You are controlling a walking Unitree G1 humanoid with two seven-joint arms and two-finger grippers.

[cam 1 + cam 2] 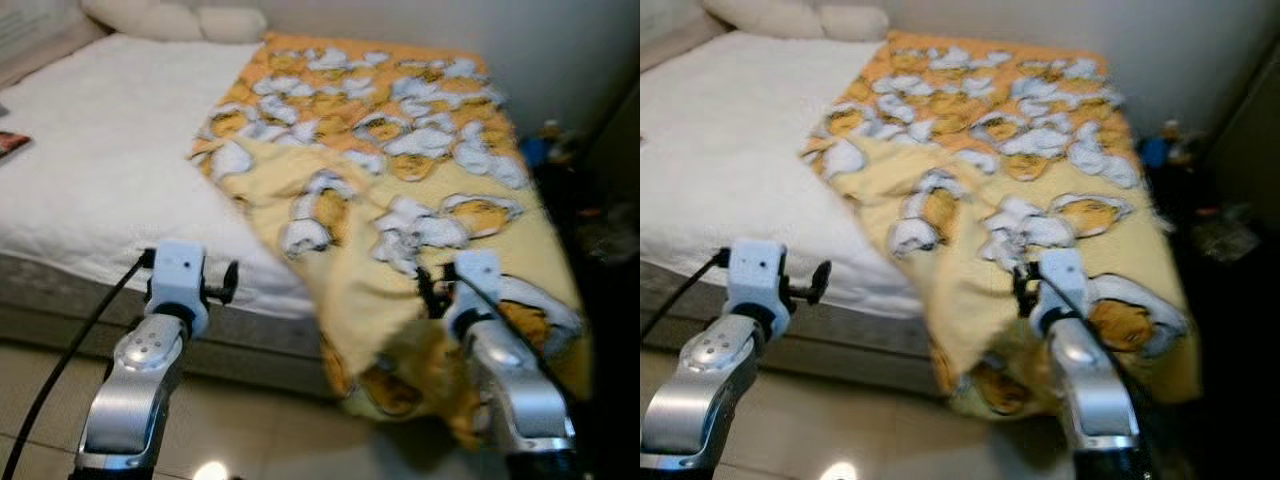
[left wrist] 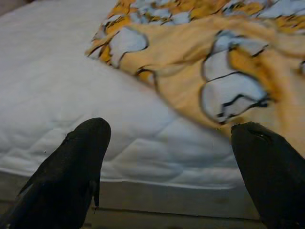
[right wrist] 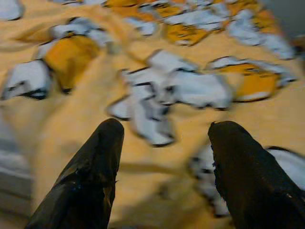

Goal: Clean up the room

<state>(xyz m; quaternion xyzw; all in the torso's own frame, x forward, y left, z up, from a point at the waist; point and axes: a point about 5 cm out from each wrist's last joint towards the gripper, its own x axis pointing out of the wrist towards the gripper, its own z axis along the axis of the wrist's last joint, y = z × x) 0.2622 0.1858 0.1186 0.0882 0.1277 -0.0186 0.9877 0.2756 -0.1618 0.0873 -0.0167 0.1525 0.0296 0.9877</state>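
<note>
Bed (image 1: 90,170) with a white quilted mattress lies ahead of both claws, its far end carrying pale pillows (image 1: 180,20) well beyond them. Blanket (image 1: 400,180), yellow and orange with a white cartoon print, sprawls crumpled over the half of the bed in front of the right claw (image 3: 164,138), one corner folded back and its near edge spilling off the foot of the bed toward the tiled floor (image 1: 250,420). Right claw hovers just above that draped fabric, fingers spread wide and holding nothing. Left claw (image 2: 167,138), equally wide and empty, is raised before the bare mattress edge, the blanket's folded corner just beyond and to its right. A small dark object (image 1: 8,145) sits on the mattress far off to the left claw's left, too blurred to identify. Tidying looks barely begun: the blanket is neither gripped nor straightened, and smoothing or folding it appears to be the work ahead.
</note>
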